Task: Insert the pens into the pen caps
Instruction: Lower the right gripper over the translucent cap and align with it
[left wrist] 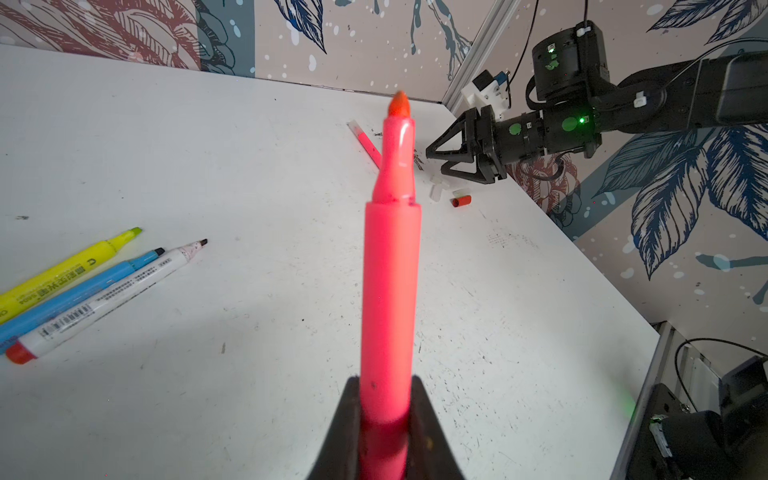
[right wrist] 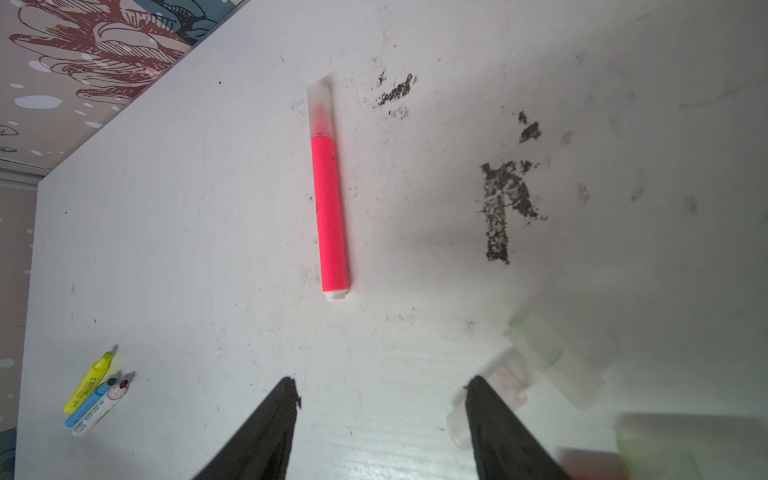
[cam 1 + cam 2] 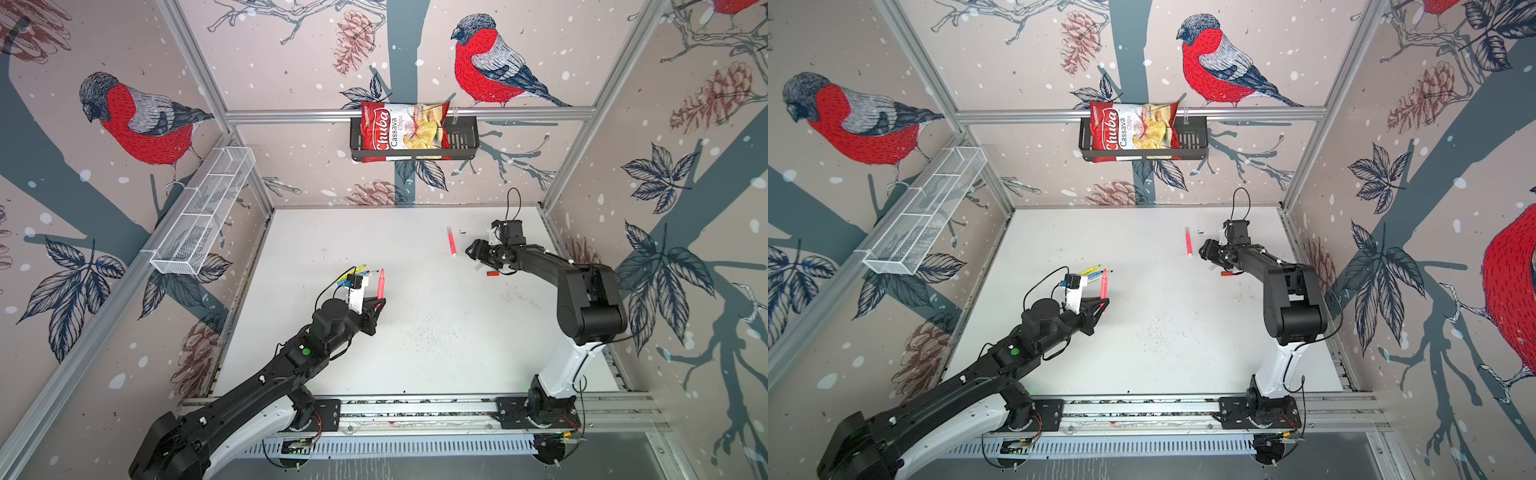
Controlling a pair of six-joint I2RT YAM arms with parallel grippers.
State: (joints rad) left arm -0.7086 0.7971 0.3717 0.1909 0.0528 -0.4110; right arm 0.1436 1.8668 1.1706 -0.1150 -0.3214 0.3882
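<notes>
Three pens, a yellow pen (image 1: 70, 266), a blue pen (image 1: 83, 291) and a white pen (image 1: 108, 299), lie side by side on the table (image 3: 415, 332) near the left gripper (image 1: 386, 386), whose jaws are clamped on the back end of an uncapped pink pen (image 1: 390, 270). The right gripper (image 2: 382, 382) hangs low over the table with jaws apart and empty, beside some clear caps (image 2: 561, 357) and a red cap (image 1: 461, 201). A second pink pen (image 2: 330, 216), already capped, lies just ahead of it.
</notes>
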